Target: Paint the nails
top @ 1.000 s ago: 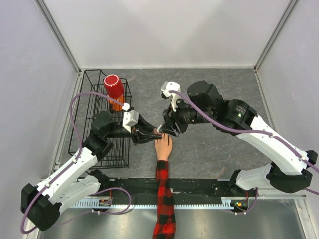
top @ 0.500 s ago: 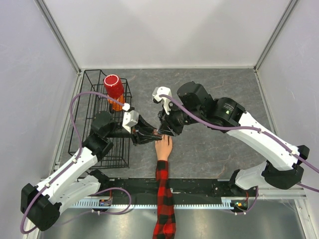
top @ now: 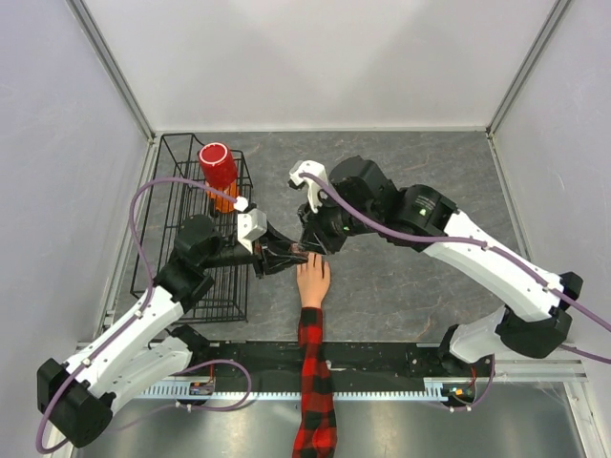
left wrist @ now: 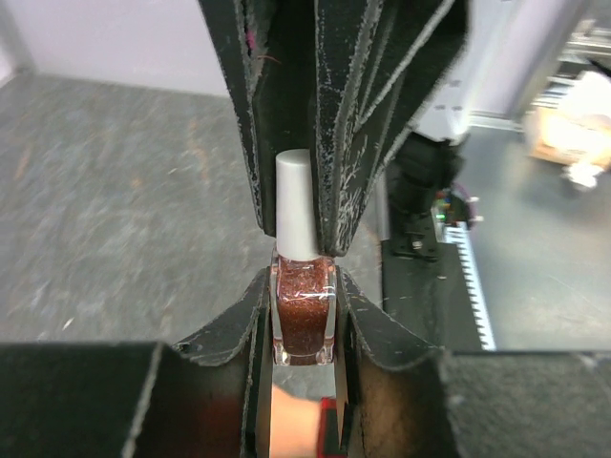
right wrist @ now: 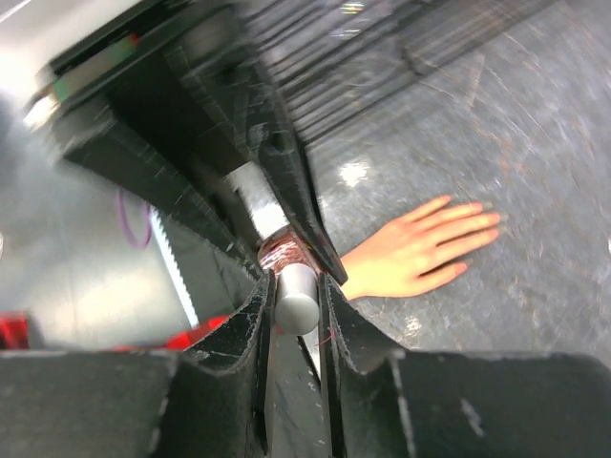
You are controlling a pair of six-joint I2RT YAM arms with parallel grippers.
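Note:
A small glass nail polish bottle (left wrist: 304, 310) of dark red glitter polish is held above the table. My left gripper (left wrist: 304, 315) is shut on its body. My right gripper (right wrist: 298, 298) is shut on its white cap (left wrist: 296, 205), which also shows in the right wrist view (right wrist: 298, 303). In the top view the two grippers meet tip to tip, left (top: 284, 256) and right (top: 311, 244), just above the peach mannequin hand (top: 312, 281). The hand lies flat with its plaid sleeve (top: 313, 382) toward me. Its fingertip nails (right wrist: 485, 216) are tiny and bare-looking in the right wrist view.
A black wire basket (top: 162, 229) stands at the left, with a red cup (top: 219, 164) on an orange object in its far corner. A black rail (top: 382, 358) runs along the near edge, under the sleeve.
My right arm has swung its wrist and forearm to the left while its fingers stayed at the bottle's cap. My left arm has barely moved.

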